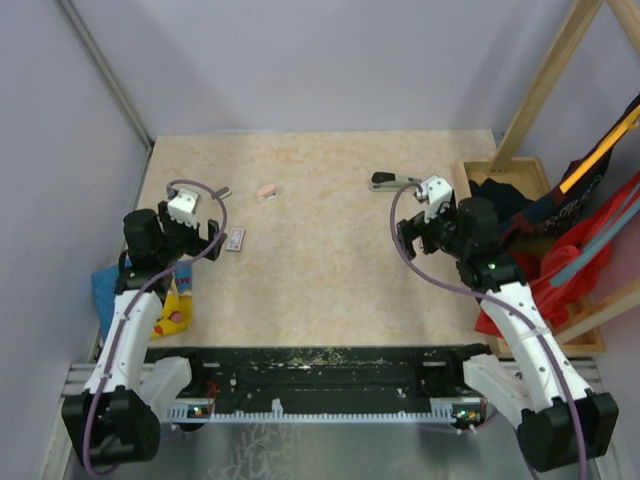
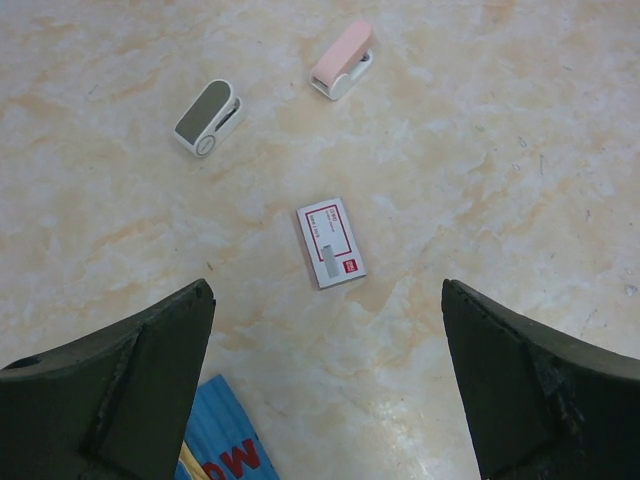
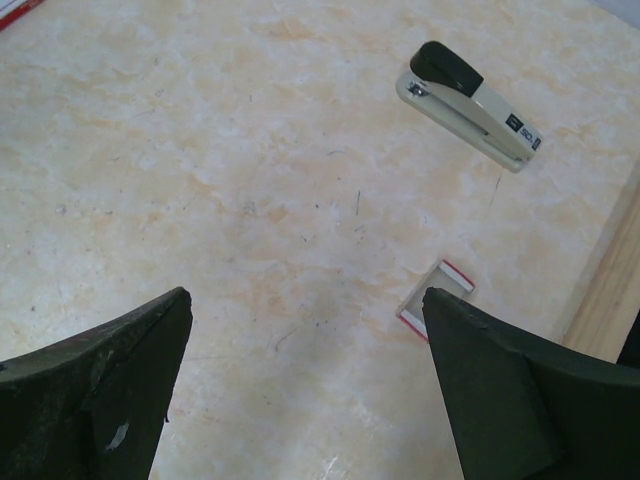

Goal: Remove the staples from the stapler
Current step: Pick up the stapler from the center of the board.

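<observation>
Left gripper (image 2: 327, 292) hangs with jaws wide apart and empty, above a white-and-red card (image 2: 330, 243) at frame center. Right gripper (image 3: 307, 297) is equally spread, holding nothing. The stapler (image 3: 470, 92) lies closed on the table (image 3: 200, 150), upper right of the right wrist view.

top: overhead from behind, whole table (image 1: 330, 300) | wrists: near, downward | top+right wrist share stapler (image 1: 385, 181)
</observation>
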`<state>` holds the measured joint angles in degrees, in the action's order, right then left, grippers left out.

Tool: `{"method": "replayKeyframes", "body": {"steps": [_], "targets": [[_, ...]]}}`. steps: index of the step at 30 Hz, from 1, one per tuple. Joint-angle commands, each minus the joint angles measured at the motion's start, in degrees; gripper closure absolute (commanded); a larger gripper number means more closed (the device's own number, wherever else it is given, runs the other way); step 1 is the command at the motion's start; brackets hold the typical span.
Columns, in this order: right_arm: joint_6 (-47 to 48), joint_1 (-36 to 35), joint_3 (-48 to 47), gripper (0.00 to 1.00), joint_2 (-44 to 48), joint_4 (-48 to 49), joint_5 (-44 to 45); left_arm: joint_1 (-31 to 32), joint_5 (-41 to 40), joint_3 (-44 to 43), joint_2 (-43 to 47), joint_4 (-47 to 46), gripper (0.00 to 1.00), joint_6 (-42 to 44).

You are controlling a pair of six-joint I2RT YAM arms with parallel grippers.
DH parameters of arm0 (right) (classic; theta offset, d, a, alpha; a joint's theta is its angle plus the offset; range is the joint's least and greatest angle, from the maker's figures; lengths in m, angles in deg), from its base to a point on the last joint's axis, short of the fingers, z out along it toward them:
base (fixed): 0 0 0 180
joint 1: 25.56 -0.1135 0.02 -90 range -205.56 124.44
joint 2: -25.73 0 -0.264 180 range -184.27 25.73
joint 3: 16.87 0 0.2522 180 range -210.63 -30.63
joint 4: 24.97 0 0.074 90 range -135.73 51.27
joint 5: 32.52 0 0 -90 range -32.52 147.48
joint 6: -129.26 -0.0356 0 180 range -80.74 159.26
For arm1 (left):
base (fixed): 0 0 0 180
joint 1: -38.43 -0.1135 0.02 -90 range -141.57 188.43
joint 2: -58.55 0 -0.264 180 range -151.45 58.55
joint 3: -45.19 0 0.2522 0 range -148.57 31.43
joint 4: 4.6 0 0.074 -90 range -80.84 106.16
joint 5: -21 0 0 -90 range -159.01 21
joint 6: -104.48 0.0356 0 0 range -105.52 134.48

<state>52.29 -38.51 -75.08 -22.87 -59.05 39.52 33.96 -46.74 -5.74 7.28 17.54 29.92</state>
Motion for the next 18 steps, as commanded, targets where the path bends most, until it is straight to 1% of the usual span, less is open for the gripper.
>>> {"method": "replayKeyframes", "body": {"steps": [1, 6, 9, 14, 18], "targets": [[2.41, -0.71, -7.04, 0.02, -6.28, 4.68, -3.09, 0.46, 7.61, -2.47, -1.85, 2.04, 0.0, 5.33], [4.51, -1.01, -10.84, 0.04, -14.62, 9.52, -1.55, 0.51, 8.51, -2.38, -1.94, 3.3, 0.0, 6.6], [6.8, -1.11, -14.01, 0.05, -20.55, 10.63, -1.49, 0.49, 9.01, -2.46, -1.76, 3.85, 0.0, 6.85], [7.03, -1.46, -21.41, 0.06, -29.34, 7.93, -3.54, 0.5, 10.37, -2.47, -1.1, 4.59, 0.0, 7.49], [8.13, -1.93, -26.05, 0.07, -34.26, 4.91, -3.05, 0.37, 10.43, -2.56, -0.43, 5.18, 0.0, 7.78]]}}
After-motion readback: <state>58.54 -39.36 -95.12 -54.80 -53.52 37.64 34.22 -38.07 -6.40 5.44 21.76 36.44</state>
